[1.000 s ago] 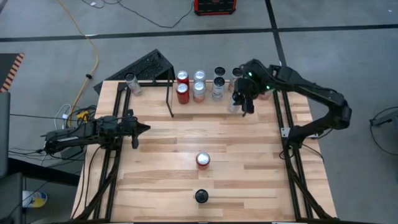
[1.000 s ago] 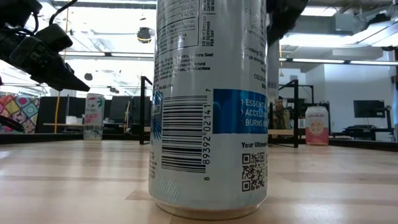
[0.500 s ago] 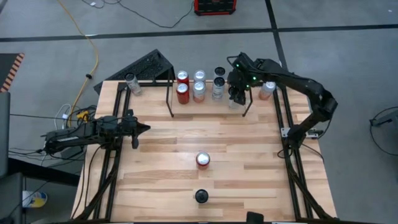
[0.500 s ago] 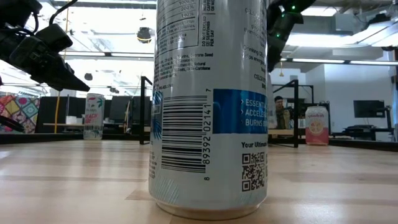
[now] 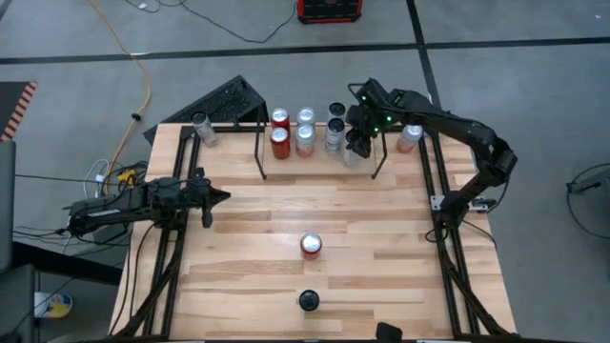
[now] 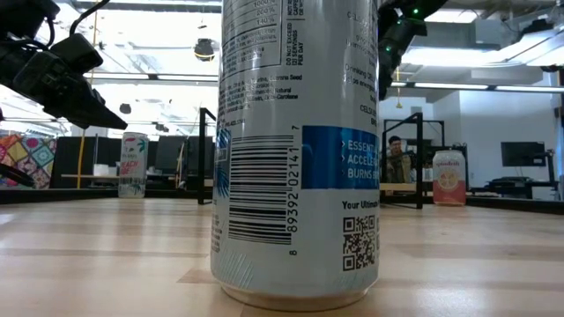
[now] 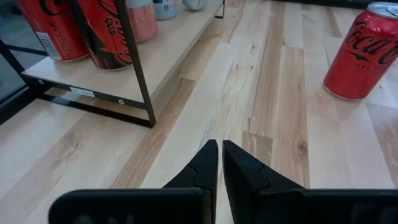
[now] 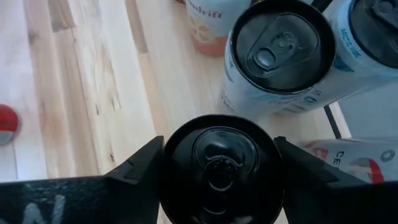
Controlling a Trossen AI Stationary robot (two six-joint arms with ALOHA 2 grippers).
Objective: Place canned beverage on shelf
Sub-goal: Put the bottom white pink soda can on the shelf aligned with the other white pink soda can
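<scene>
The shelf [image 5: 260, 152] is a black rod rack at the table's far edge. On it stand two red cans [image 5: 279, 141], two pink ones [image 5: 305, 138] and two pale dark-topped ones [image 5: 334, 133]. My right gripper [image 5: 357, 145] hangs over the shelf's right end, shut on a black-topped canned beverage [image 8: 217, 165], beside a pale can [image 8: 277, 56]. My left gripper [image 5: 224, 197] waits shut, low at the table's left [image 7: 219, 163]. In the low view the right arm's dark head [image 6: 392, 48] shows; the held can is hidden. My right gripper pinches the can's upper wall, just under the rim [image 8: 169, 163], between its two fingers [image 8: 140, 168], one on each side. They come from above, slanting down toward the table's left. The can stands upright in the hold; whether its base rests on the shelf is hidden.
A red can [image 5: 312, 245] stands mid-table and a dark-topped can [image 5: 309, 301] near the front edge, filling the low view [image 6: 300, 150]. A pink can [image 5: 410, 138] stands right of the shelf, another can [image 5: 200, 127] at the far left corner.
My right gripper has carried the can toward the table's left and down, in over the shelf's right end next to the pale cans, rolling a little. It has kept still over the last half second.
</scene>
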